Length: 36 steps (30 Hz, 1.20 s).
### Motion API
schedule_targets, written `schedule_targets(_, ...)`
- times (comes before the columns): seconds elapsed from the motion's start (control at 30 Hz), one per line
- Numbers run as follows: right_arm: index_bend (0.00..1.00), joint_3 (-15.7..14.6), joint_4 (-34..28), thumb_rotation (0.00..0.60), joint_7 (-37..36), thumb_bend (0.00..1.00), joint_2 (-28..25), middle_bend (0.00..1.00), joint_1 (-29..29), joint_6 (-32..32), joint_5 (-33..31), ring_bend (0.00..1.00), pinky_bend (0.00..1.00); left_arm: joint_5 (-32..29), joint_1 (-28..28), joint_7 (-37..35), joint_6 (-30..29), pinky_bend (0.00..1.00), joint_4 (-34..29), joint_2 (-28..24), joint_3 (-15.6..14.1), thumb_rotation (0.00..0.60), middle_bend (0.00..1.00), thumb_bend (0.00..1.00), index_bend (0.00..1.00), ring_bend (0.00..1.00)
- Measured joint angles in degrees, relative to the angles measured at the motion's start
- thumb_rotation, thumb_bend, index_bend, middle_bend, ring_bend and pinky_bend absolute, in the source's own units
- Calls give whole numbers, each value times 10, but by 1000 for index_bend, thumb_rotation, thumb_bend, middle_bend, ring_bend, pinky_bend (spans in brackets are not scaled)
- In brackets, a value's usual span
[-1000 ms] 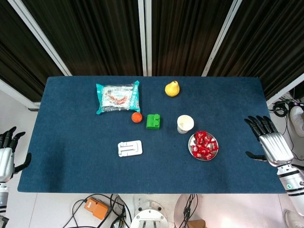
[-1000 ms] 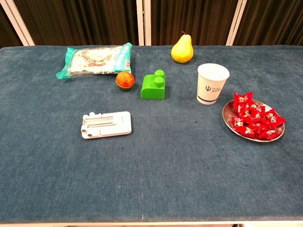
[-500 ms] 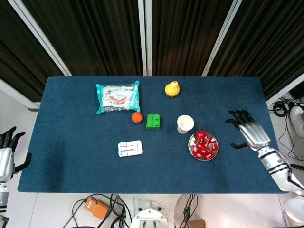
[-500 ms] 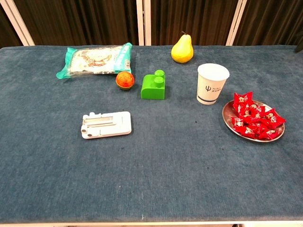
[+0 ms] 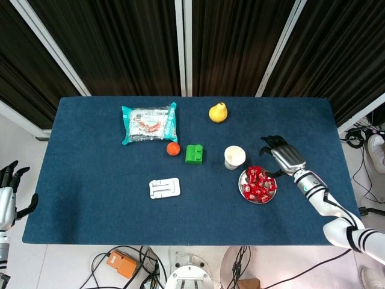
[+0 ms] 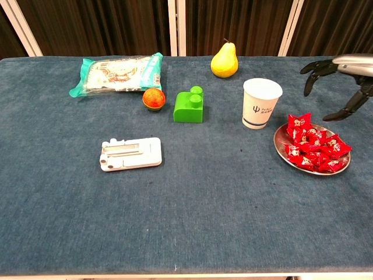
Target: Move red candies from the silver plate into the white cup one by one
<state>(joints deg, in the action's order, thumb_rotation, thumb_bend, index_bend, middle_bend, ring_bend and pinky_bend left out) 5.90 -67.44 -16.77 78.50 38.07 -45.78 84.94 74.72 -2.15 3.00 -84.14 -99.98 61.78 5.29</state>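
Chest view showed the felt-like blue table [image 6: 192, 221] filling the frame, its nap bare and slightly mottled along the bottom. Nearest, left of centre, lay a flat white plastic stand [image 6: 130, 153] with rounded corners. At the lower right sat the shallow, shiny silver plate [image 6: 281, 153], oval from this angle, heaped with red candies [image 6: 315, 150] in crinkled foil wrappers. Just beyond its upper-left rim stood the white cup [image 6: 260, 103], a tapered paper one with a small dark logo, upright and close beside the plate.

Toward the middle of the frame, a glossy green building block [image 6: 189, 106] with round studs sat beside a small orange ball [image 6: 154, 98]. Farther back, a puffy teal snack bag [image 6: 116, 72] lay at the upper left, and a smooth yellow pear [image 6: 224, 61] stood at the upper centre near the far edge.

At the upper right, the right hand [image 6: 341, 79], silver-backed with dark fingers, hung above the table beyond the plate, fingers spread apart and curved downward, holding nothing. In the head view the left hand [image 5: 6, 194] appeared at the lower-left edge, off the table, fingers apart and pointing up.
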Motion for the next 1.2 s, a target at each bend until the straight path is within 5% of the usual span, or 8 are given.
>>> schedule_targets(0.77,528,-29,48,600,-37,456,54,110,45,27,15,58,0,0,-1,-5,2,0,1,-1,0,600,0,341,160,0)
schedule_targets(1.2,668,-35,46,600,-39,638,52,109,45,18,10,80,26,0,0,-7,2,0,2,-1,0,600,0,341,160,0)
